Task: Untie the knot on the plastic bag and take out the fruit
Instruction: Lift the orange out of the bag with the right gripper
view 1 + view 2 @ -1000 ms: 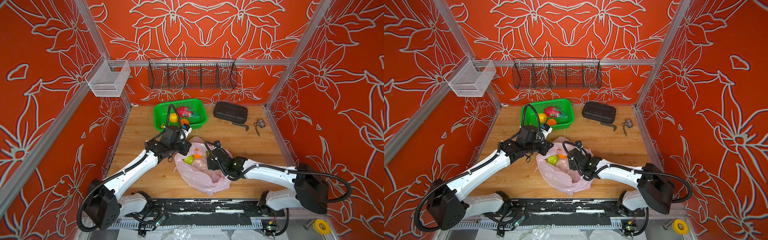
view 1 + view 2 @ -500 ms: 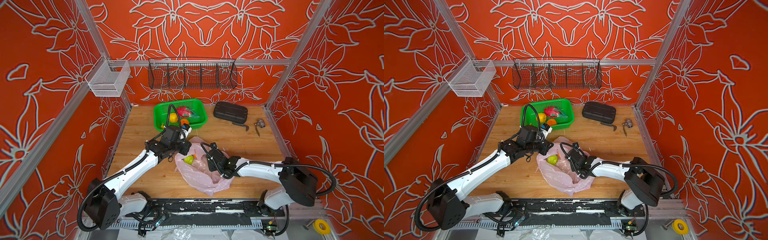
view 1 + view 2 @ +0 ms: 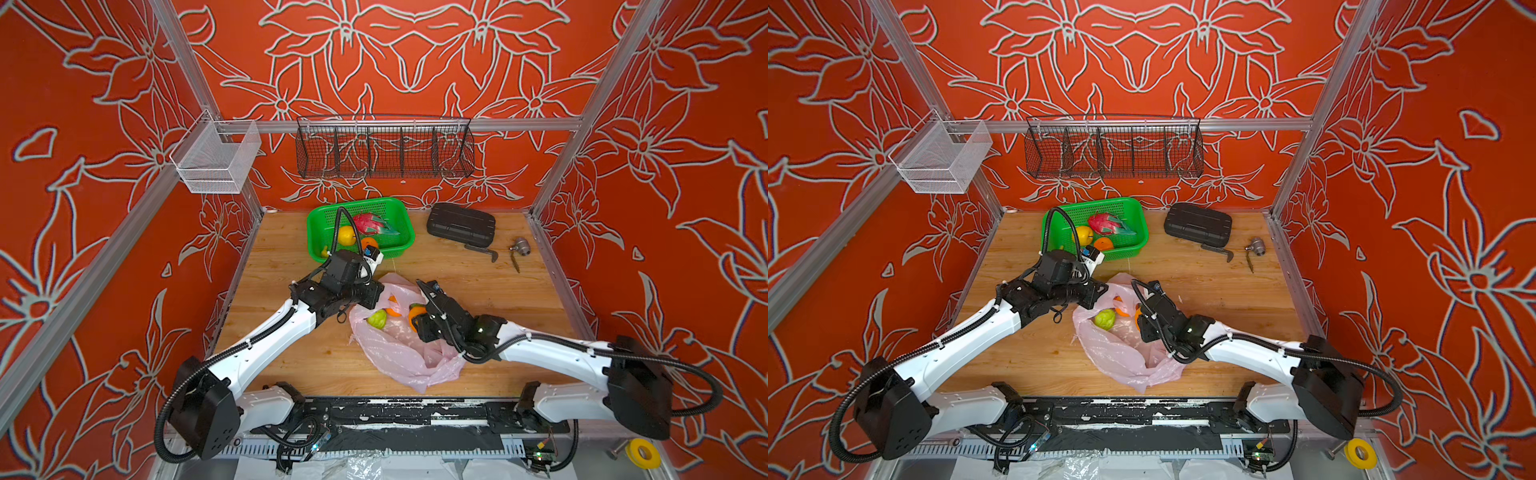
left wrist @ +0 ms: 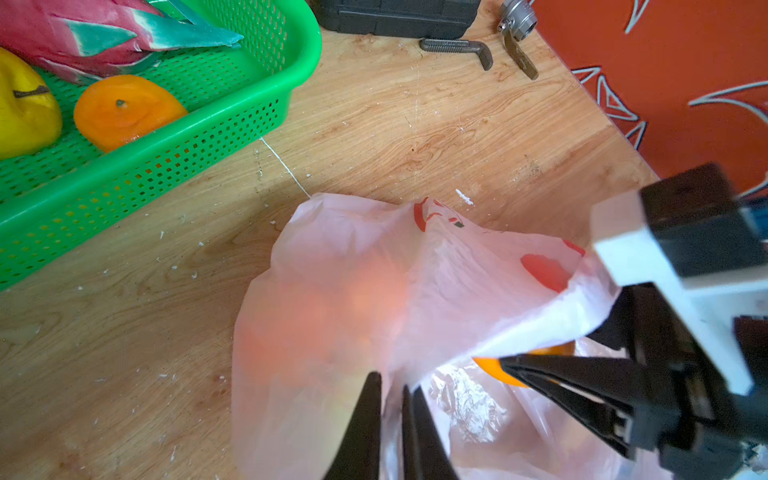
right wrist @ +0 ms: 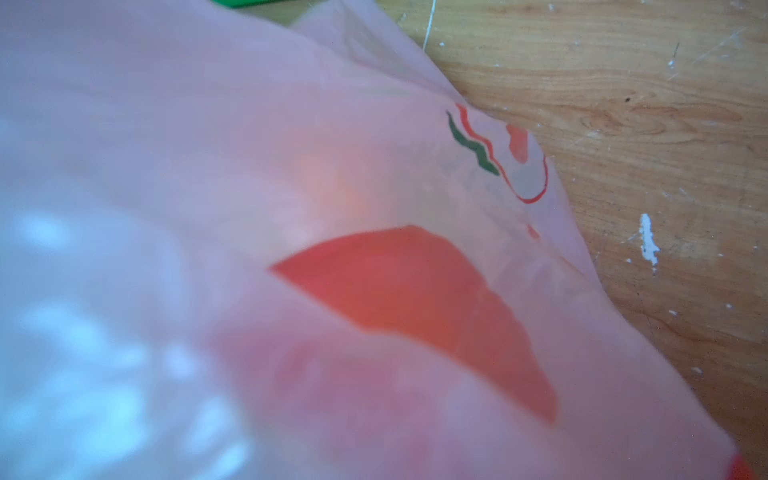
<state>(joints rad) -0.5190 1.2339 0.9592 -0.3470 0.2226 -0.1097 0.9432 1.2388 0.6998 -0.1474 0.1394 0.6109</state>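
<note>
A: There's the left gripper [image 4: 391, 384], pinched almost closed on the rim of the plastic bag [image 3: 399, 353], which lies mid-table [image 3: 478, 291], just in front of the green basket [image 3: 326, 226]!

B: And the right gripper [image 4: 513, 368] is in the open mouth, against an orange [image 3: 410, 318]. Can't tell if its jaws grip it.

A: A green fruit [image 3: 376, 320] is beside it.

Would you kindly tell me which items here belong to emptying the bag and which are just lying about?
Job: plastic bag, green pear-like fruit and orange inside it, green basket with dragon fruit, left end effector pinching the bag's edge.
Lying about: black case, L-shaped metal tool, metal fitting, black wire rack, yellow tape roll.
</note>
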